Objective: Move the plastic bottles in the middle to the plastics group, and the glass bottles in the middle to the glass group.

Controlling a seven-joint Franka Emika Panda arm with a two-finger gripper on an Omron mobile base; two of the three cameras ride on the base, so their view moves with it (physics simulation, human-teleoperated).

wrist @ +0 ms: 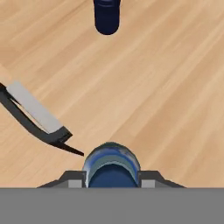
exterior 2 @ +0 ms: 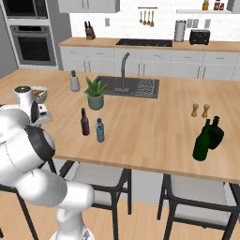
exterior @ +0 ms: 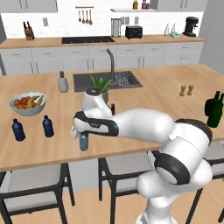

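- Gripper: in the hand view its two dark finger tips sit tight against either side of a pale blue bottle, jaws closed narrowly on it. The bottle is see-through and round in section, with a dark cap.
- The same held bottle shows in the left base view under the arm's hand, near the counter's front edge; whether its base touches the counter cannot be told.
- Counter: light wood with visible grain, smooth and flat.
- A second pale blue bottle stands upright in the right base view, ribbed body, dark cap, just beside the brown bottle, which is slim, dark and long-necked.
- In the left base view the arm hides most of that pair; a dark neck tip shows above the arm.
- Navy bottles: two squat, round-shouldered, opaque bottles standing apart from each other left of the held bottle in the left base view. One of them appears at the top of the hand view.
- Green bottles: bulky, dark and glossy, clustered at the counter's right end, well apart from the middle pair.
- Also on the counter: a fruit bowl, a potted plant, two small shakers and a sunken metal sink.
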